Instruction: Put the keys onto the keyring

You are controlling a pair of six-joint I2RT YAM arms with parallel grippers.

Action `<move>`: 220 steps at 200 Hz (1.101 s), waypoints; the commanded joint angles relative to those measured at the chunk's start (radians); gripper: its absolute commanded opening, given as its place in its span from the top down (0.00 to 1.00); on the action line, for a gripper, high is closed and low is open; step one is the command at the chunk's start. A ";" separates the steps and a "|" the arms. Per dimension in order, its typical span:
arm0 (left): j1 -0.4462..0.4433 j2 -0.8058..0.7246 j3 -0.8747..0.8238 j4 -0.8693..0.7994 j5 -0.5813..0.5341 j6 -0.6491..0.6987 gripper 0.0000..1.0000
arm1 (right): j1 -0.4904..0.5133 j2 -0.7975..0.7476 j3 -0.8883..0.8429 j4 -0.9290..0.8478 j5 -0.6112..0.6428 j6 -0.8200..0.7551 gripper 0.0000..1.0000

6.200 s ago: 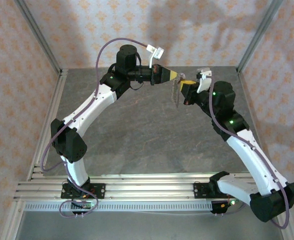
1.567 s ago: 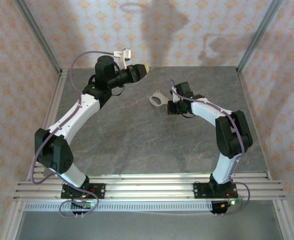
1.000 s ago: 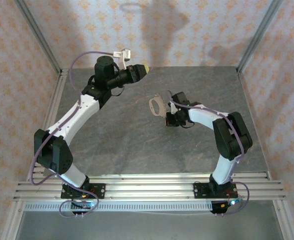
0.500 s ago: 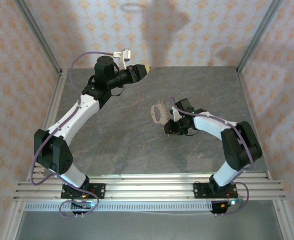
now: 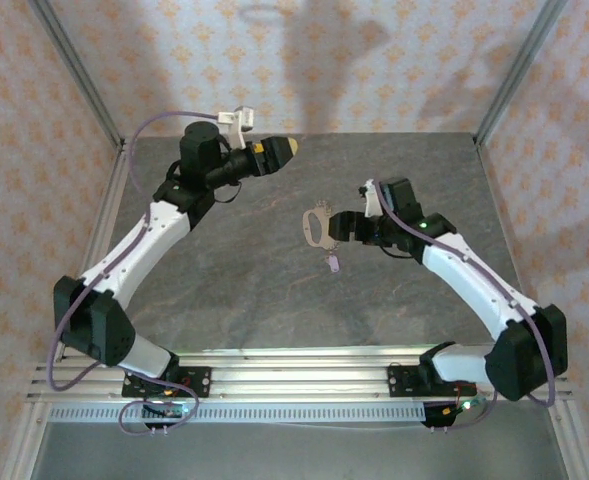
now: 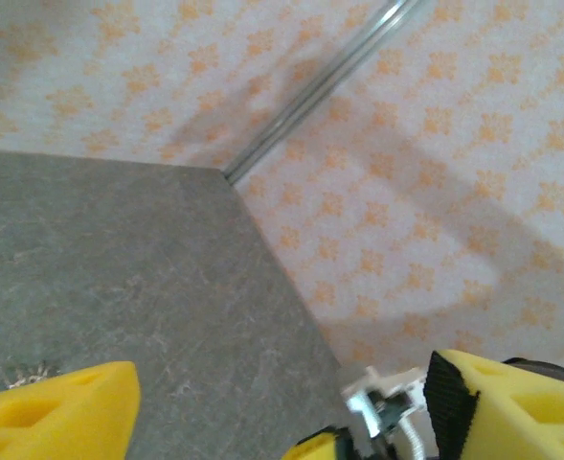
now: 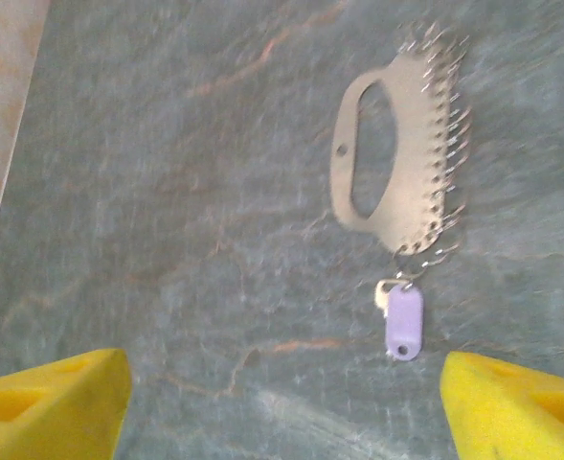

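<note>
Change since half a second ago: right arm is now swinging back to the right, and the keyring, then lying at the right fingers, is now lying on the desk, apart from them.
Keyring: lying flat near the middle of the desk, just left of the right fingers; in the right wrist view its hooked edge is facing right.
Key: lilac-headed key is lying on the desk at the keyring's near end, its metal end touching the lowest hooks.
Right fingers: standing spread wide, released, grasping nothing.
Left fingers: hanging above the far middle of the desk, well apart from the keyring; in the left wrist view they are standing released, nothing between them.
</note>
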 commanded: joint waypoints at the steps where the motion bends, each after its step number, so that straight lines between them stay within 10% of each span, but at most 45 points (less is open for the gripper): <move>1: 0.002 -0.102 -0.039 -0.062 -0.177 0.097 0.17 | -0.040 -0.053 0.030 -0.002 0.201 0.029 0.13; 89: 0.040 -0.400 -0.479 0.074 -0.976 0.443 0.00 | -0.197 -0.116 -0.158 0.355 0.794 0.021 0.04; 148: 0.251 -0.429 -0.739 0.156 -1.029 0.490 0.00 | -0.249 -0.039 -0.276 0.473 0.929 -0.103 0.03; 220: 0.309 -0.201 -0.919 0.496 -0.970 0.514 0.00 | -0.266 0.125 -0.514 0.880 0.930 -0.212 0.02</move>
